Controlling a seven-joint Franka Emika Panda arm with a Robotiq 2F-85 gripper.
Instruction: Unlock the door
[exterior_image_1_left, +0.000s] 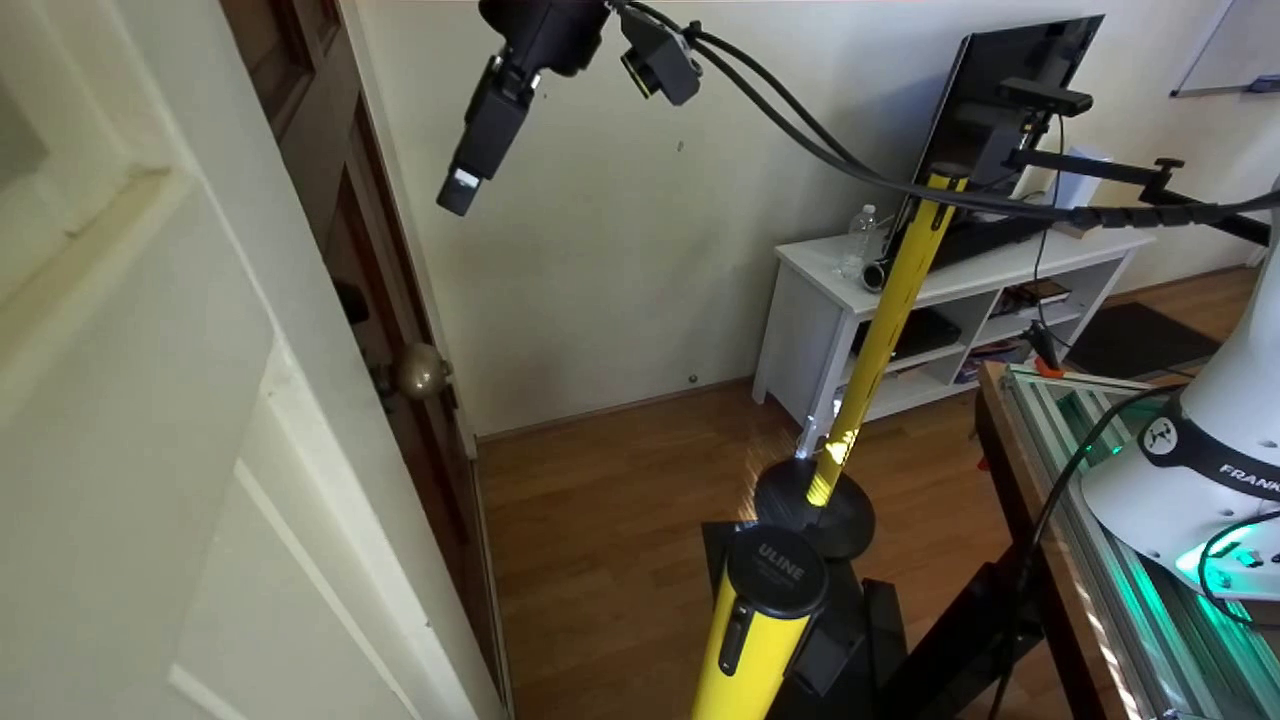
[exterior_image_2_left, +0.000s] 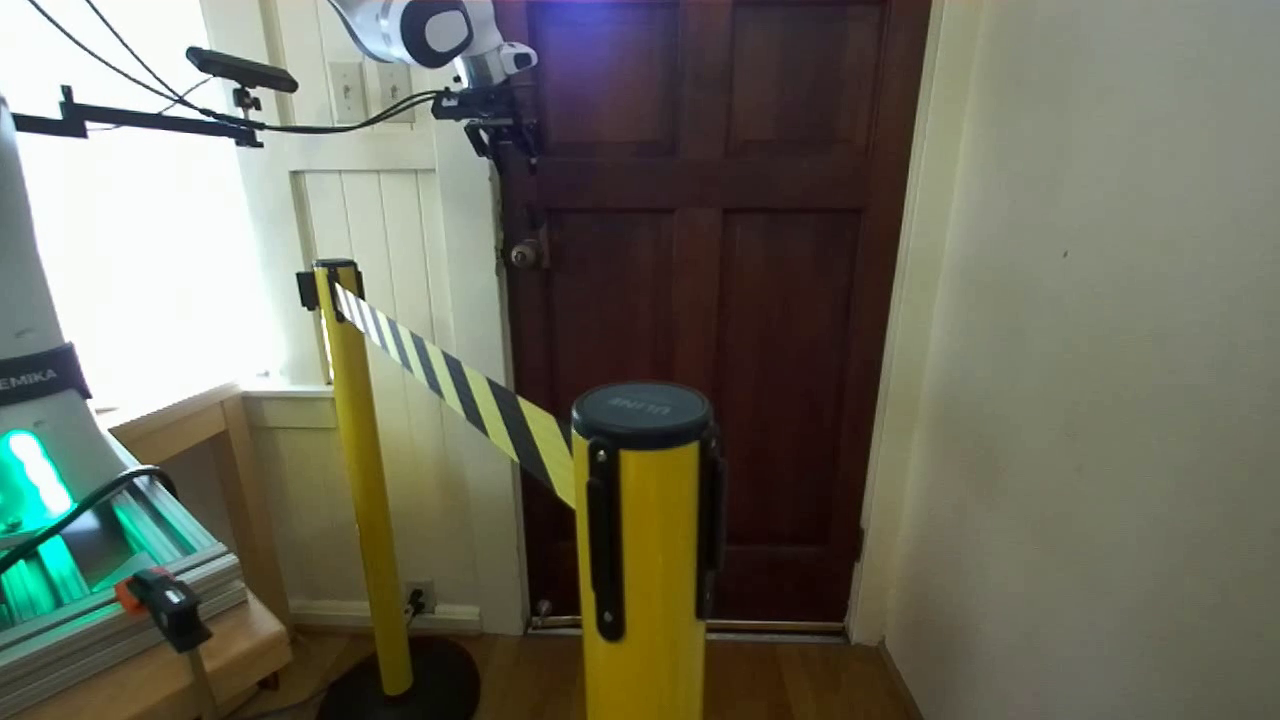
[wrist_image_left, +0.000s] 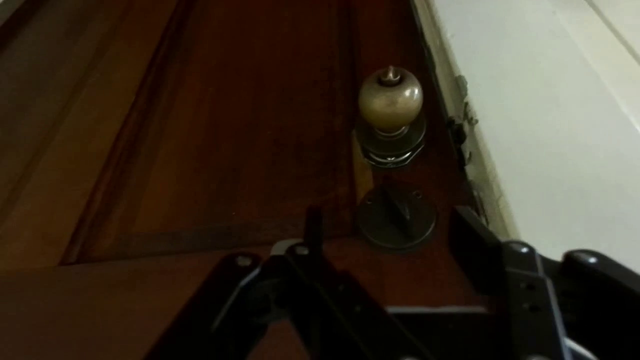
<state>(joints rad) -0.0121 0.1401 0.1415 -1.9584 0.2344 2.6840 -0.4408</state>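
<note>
Pinching is advised across the ridged, probably stiff thumb-turn on the door; the end effector is spread, empty.

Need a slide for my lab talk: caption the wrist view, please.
Open pincer framing, but not gripping, the thumb-turn beside the knob on the door.

Dark reddish-brown panelled door, closed
</note>
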